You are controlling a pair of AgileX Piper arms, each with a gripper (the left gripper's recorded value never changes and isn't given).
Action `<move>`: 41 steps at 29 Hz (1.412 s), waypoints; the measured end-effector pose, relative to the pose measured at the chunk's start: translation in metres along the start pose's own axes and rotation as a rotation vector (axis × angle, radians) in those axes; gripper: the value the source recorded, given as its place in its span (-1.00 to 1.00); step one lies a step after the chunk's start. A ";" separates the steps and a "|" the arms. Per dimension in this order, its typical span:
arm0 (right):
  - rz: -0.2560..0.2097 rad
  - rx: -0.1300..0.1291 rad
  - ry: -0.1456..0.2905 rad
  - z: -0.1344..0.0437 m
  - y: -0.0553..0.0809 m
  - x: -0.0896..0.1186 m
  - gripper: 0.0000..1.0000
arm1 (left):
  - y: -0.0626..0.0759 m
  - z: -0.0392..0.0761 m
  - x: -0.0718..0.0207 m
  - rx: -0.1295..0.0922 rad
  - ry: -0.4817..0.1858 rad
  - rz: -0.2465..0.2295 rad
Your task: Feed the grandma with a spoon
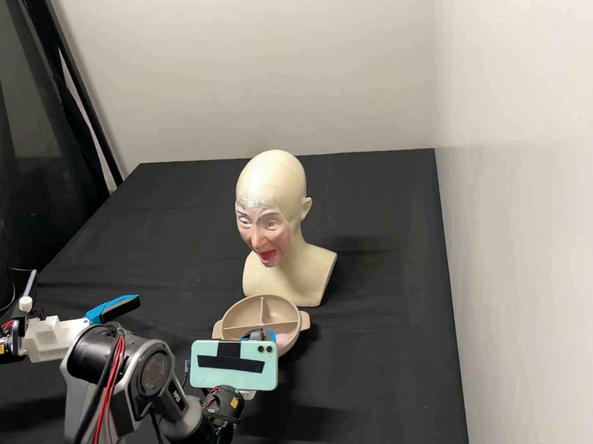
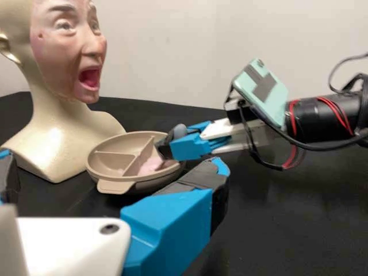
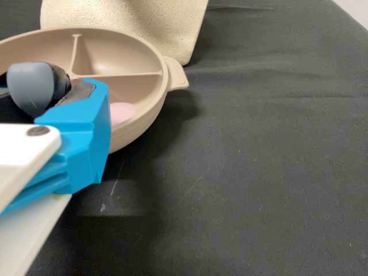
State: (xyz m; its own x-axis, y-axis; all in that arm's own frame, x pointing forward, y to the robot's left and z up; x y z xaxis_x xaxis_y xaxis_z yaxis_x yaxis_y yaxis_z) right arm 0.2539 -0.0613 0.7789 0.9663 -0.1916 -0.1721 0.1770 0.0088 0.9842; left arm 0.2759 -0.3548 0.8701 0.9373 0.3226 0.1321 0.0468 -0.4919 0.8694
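Although split in three, the bowl [image 1: 249, 312] is round.

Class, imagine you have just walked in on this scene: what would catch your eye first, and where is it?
The mannequin head with a wrinkled face and wide-open red mouth stands mid-bench. Right in front of it sits a beige divided bowl, where the right gripper, a mint-green phone on its wrist, has its blue fingers shut on a grey spoon handle.
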 end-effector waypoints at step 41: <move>0.080 0.035 0.060 -0.024 0.024 0.007 -1.00 | -0.004 0.001 0.0012 -0.001 -0.004 -0.013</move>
State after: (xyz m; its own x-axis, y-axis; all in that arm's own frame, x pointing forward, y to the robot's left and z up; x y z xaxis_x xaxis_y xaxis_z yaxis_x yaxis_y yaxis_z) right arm 0.2691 -0.0390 0.8003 0.9867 -0.1326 -0.0945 0.0937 -0.0124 0.9955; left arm 0.2774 -0.3537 0.8662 0.9378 0.3262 0.1189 0.0589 -0.4869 0.8715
